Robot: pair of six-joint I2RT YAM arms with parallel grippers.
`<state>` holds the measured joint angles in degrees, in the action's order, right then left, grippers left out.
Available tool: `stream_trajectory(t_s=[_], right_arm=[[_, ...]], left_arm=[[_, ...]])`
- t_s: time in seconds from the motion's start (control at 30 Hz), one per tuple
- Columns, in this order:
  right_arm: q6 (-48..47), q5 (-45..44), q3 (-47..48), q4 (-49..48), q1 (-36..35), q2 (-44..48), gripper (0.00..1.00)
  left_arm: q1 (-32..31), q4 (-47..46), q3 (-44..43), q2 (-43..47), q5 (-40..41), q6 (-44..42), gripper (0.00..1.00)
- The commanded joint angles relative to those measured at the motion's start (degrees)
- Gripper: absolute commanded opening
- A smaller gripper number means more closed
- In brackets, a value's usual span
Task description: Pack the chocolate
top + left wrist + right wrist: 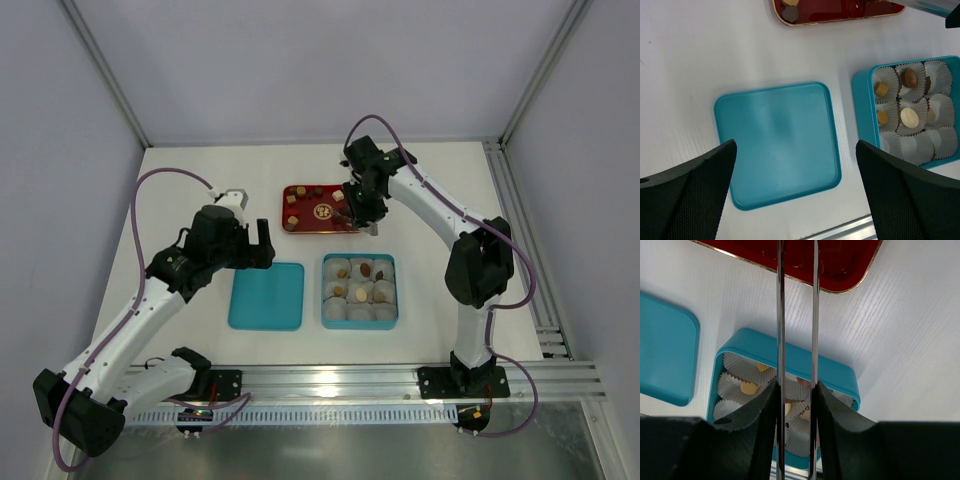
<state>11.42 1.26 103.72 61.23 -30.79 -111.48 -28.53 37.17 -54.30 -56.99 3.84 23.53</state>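
1. We see the chocolate point(293, 199) in two places. Several pieces lie on the red tray point(325, 227), which sits mid-worktop point(250, 165) toward the far edge.
2. Other pieces sit in white paper cups point(912, 147) inside the teal box point(862, 110), which stands closer to the near edge.
3. The teal lid point(770, 125) lies flat just beside the box, on its left, not touching it.
4. The left hand point(795, 145) hangs above the lid, its fingers point(690, 195) spread wide with nothing between them.
5. The right hand point(797, 315) is over the right end of the red tray. Its two thin metal blades point(780, 315) stand a narrow gap apart. Their tips run out of the wrist view, so we cannot tell whether they clamp a piece.
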Motion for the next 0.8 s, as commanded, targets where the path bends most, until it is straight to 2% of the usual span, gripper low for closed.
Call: stream_trajectory(t_s=[0.0,0.33,0.77], right_arm=[[-0.87,0.06,2.45,-0.94,-0.15,1.62,0.3],[-1.05,-0.99,3.86,0.9,0.28,5.39,0.3],[-0.52,-0.82,-1.14,1.0,0.46,13.39,0.29]], left_arm=[[-0.03,-0.25,-2.04,0.92,0.29,-0.59,1.0],[-0.03,-0.17,-2.12,1.01,0.29,-0.68,1.0],[-0.03,-0.17,-2.21,1.01,0.29,-0.59,1.0]])
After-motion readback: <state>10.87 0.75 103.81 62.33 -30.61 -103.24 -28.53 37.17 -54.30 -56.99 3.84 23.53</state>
